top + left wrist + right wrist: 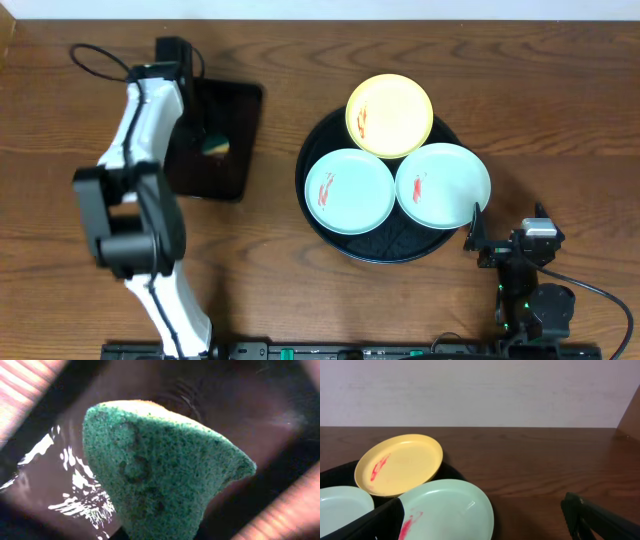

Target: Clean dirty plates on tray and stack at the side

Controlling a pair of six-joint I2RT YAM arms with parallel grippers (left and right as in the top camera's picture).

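Note:
Three dirty plates with red smears lie on the round black tray (pixel 372 252): a pale yellow one (pixel 389 115) at the back, a light blue-green one (pixel 349 191) at front left, another (pixel 443 186) at front right. My left gripper (pixel 207 140) is over the rectangular tray, shut on a green sponge (pixel 160 475) that fills the left wrist view; its fingers are hidden. My right gripper (pixel 488 240) is open and empty, raised beside the tray's front right rim. In the right wrist view its fingers (pixel 485 527) straddle the front right plate's (pixel 450 510) edge, the yellow plate (pixel 400 465) behind.
A smaller rectangular black tray (pixel 232 110) with a wet, shiny base (pixel 75 485) lies at the left. Brown wooden table (pixel 540 110) stretches right of the round tray. A wall rises behind the table (pixel 480 390).

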